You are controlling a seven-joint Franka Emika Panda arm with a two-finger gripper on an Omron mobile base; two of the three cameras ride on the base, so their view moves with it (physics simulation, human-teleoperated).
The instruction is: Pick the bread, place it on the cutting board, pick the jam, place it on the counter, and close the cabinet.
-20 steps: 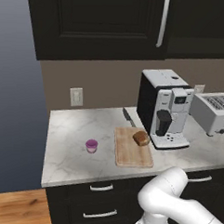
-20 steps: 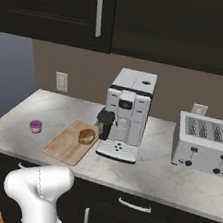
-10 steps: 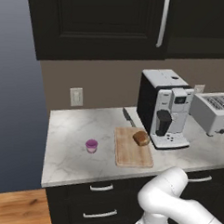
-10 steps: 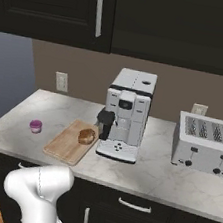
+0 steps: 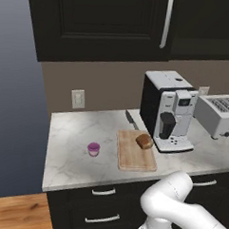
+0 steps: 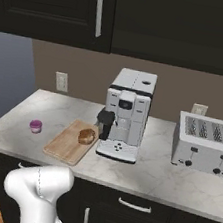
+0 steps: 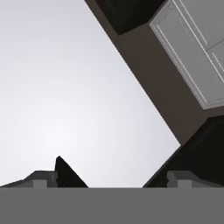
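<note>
I see the bread (image 5: 144,141) on the cutting board (image 5: 134,157), beside the coffee machine (image 5: 167,109); the jam (image 5: 93,148) sits on the counter (image 5: 66,156) left of it. My gripper (image 7: 113,177) fingers are spread wide, empty. A careless swing could topple the jam.

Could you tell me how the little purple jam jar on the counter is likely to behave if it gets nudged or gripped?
The jam jar looks squat and sits upright on the marble counter, so it would probably slide rather than tip. The polished-looking slab suggests little friction. Its small size suggests it is light, so wide-open jaws should close on it easily, though its rounded sides might slip.
</note>
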